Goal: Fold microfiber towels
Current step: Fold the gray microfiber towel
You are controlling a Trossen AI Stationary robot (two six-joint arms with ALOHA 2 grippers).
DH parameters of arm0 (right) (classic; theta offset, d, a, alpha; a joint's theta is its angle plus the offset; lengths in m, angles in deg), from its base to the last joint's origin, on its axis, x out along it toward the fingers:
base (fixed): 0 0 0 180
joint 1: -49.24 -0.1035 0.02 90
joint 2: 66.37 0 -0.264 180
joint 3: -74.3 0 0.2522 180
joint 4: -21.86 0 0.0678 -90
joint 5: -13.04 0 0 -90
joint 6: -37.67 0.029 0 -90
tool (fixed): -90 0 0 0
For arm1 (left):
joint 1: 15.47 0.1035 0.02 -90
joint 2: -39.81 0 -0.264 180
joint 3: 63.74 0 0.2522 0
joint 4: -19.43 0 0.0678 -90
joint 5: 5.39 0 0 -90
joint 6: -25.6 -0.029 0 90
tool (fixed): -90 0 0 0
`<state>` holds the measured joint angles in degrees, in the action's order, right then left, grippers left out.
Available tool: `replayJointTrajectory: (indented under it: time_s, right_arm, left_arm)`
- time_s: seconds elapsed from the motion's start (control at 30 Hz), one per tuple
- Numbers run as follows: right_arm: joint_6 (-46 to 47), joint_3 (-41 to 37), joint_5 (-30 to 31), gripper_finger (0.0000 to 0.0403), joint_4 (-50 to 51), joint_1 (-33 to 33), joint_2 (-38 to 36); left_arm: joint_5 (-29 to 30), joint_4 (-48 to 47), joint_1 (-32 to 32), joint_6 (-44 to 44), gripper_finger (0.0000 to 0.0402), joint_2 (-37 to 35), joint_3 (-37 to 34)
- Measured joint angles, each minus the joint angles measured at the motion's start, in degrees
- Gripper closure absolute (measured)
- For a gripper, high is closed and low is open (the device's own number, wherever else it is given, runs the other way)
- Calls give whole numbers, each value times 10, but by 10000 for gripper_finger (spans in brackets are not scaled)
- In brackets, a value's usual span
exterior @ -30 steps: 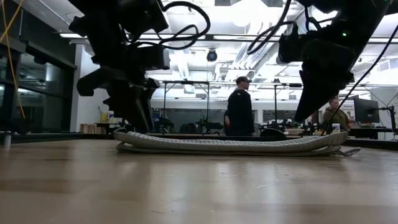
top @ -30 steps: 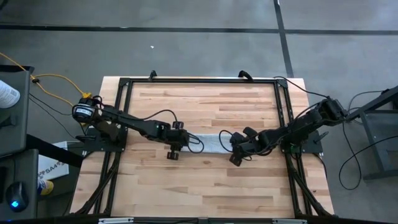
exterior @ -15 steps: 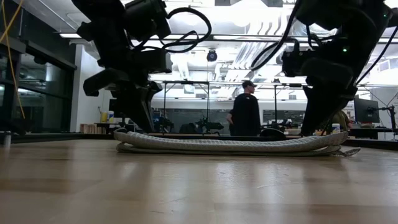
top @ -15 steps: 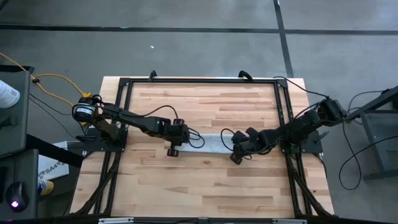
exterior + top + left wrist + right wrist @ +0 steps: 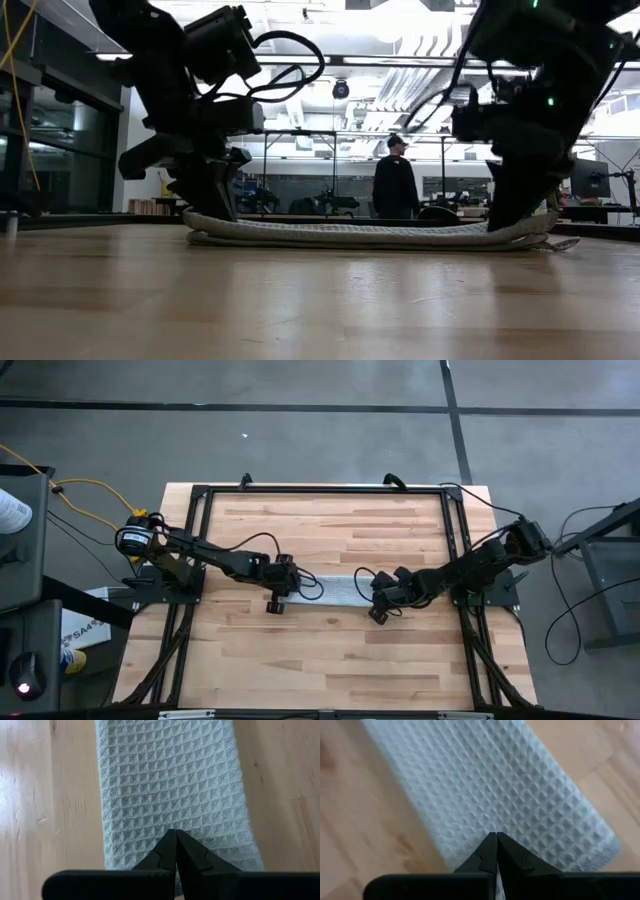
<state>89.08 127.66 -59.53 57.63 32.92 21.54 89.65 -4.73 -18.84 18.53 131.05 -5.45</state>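
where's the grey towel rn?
The light grey waffle-textured towel lies folded into a strip at table centre in the high view, between left gripper and right gripper.

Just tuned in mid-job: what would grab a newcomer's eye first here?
The grey towel, folded into a narrow strip, lies across the middle of the table. The left gripper is shut on its left end and the right gripper is shut on its right end, both low on the cloth. In the low view, a person stands in the room behind.
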Motion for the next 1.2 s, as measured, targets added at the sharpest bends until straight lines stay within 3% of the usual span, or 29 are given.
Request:
replayJointTrajectory:
  time_s: [0.47, 0.9, 1.2]
  right_arm:
    - [-65, 2, -9, 401, -51, 51, 38]
    - [-175, 0, -13, 401, -84, 138, 40]
    - [-243, -1, -23, 401, -106, 199, 40]
  left_arm:
    - [-17, 2, -6, 34, 401, 0, -1]
    - [14, 72, -64, 87, 401, 52, -14]
    - [4, 113, -80, 108, 401, 54, -13]
